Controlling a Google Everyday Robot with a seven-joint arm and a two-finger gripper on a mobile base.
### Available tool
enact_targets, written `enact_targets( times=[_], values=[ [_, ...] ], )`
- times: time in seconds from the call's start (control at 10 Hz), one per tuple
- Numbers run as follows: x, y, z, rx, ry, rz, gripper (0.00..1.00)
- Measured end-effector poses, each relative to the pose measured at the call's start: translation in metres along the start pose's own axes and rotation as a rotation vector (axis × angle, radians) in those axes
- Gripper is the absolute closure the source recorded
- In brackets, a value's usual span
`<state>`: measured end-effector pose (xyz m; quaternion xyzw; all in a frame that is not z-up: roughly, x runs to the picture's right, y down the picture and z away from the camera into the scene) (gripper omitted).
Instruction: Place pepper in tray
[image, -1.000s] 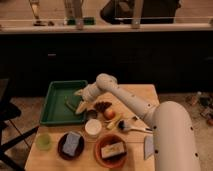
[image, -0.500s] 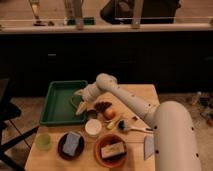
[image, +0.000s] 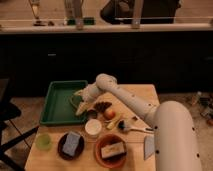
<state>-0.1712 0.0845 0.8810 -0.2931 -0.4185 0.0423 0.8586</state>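
Nearest, two round bowls (image: 91, 146) and a pale green cup (image: 93, 127) are set along the table's front.
Behind them, the gripper (image: 80, 103) is seen over the right rim of the tray (image: 56, 103), open; the pepper (image: 75, 101) lies below it, just inside the tray.

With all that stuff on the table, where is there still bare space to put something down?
The green tray is mostly bare on its left and middle; the gripper hangs over its right edge. The table's far right corner is free too. It is crowded in front, around the white cup, the orange fruit and two bowls.
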Motion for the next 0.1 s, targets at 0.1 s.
enact_targets(
  times=[0.1],
  values=[
    [-0.0002, 0.0004, -0.0001, -0.001, 0.001, 0.001, 0.2]
  ],
)
